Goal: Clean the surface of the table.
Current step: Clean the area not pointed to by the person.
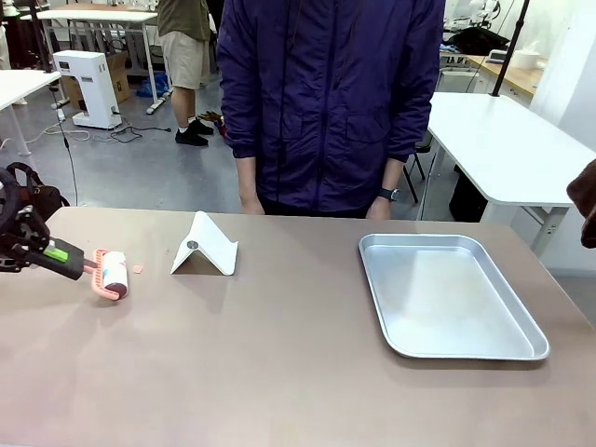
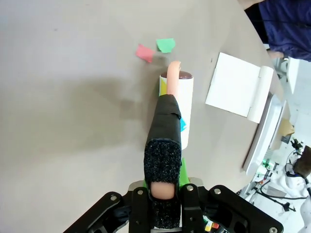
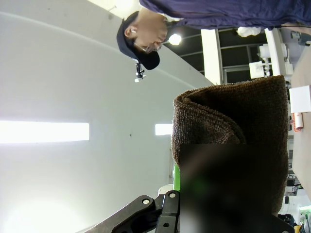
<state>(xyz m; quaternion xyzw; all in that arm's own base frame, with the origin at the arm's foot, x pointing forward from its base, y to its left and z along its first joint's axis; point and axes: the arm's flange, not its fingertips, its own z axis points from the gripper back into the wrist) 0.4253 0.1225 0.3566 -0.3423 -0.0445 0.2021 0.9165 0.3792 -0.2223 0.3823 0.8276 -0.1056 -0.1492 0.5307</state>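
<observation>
Jaws first: on the left gripper [image 2: 164, 206] they are pressed in on the black foam handle of a lint roller [image 2: 181, 102], and on the right gripper [image 3: 194, 206] they are clamped on a folded brown cloth [image 3: 233, 121], which hides the fingertips from me.

From the front camera I see the left gripper low over the left end of the table [image 1: 279, 372], with the roller pointing toward the middle and its drum down at the brownish top. I cannot tell whether the drum is actually touching the top. From the left wrist camera the roller's pink frame curves over the far end of the drum, and small coloured bits cling to the white sheet.

Just beyond the drum lie a red scrap [image 2: 144, 52] and a green scrap [image 2: 165, 45], side by side on the bare surface and apart from the roller. A white stand [image 1: 205, 247], folded like a tent, sits a little farther toward the centre. A tray [image 1: 447, 293] rests flat on the right half of the table, well apart from the stand.

At the right edge of the front view the brown cloth hangs above the table's right end. A person [image 1: 326, 102] in a dark blue jacket stands at the far side, arms down at the table's edge.
</observation>
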